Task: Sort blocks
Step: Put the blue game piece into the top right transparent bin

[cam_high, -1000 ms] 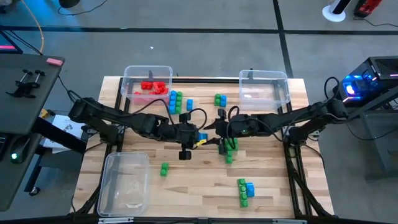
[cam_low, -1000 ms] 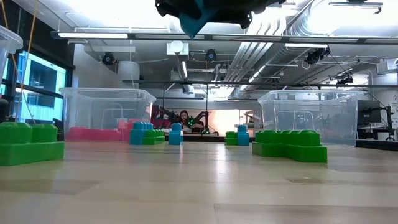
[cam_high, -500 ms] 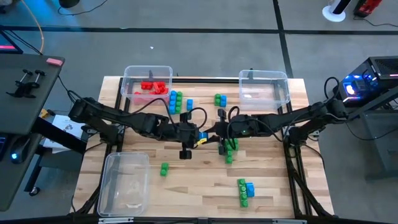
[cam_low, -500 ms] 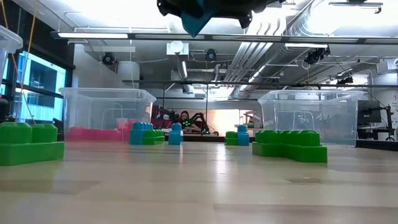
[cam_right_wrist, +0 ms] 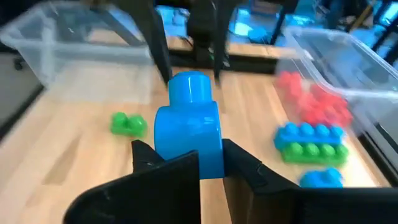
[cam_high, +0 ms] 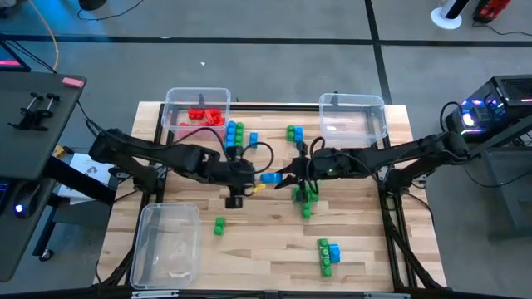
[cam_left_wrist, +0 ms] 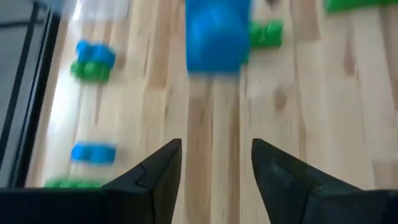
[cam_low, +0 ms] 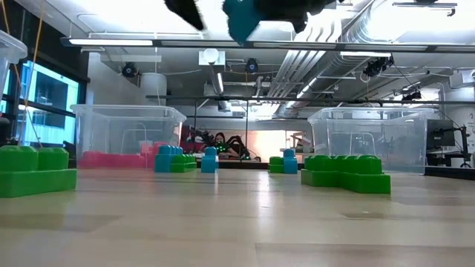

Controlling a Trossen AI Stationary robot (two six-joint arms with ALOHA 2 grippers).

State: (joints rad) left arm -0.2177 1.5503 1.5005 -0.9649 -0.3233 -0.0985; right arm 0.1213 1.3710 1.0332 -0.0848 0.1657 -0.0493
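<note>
Over the middle of the table (cam_high: 249, 249), the right gripper (cam_high: 283, 177) is clamping a blue block (cam_high: 270, 178) between its fingertips; in the right wrist view that block (cam_right_wrist: 188, 127) is sitting pinched between the two dark fingers (cam_right_wrist: 163, 171), stud end up. The left gripper (cam_high: 249, 176) is standing just at nine o'clock of the block, apart from it, with its fingers (cam_left_wrist: 152, 174) spread and nothing between them; the left wrist view is showing the blue block (cam_left_wrist: 217, 34) beyond the gap, clear of both tips. In the low view the block (cam_low: 241, 18) is hanging high above the tabletop.

The other blocks are lying scattered. A green cluster (cam_high: 306, 195) is sitting right at five o'clock of the held block. A single green block (cam_high: 219, 224) is lying toward seven o'clock. A green and blue stack (cam_high: 328, 256) is resting well apart near the table's six o'clock edge. Blue and green blocks (cam_high: 236, 134) are sitting toward eleven o'clock, just beside a bin (cam_high: 174, 104) holding red blocks (cam_high: 204, 116). A green and blue pair (cam_high: 294, 133) is lying toward one o'clock, near a second bin (cam_high: 378, 124). A third bin (cam_high: 150, 266) is standing at the table's seven o'clock corner.
</note>
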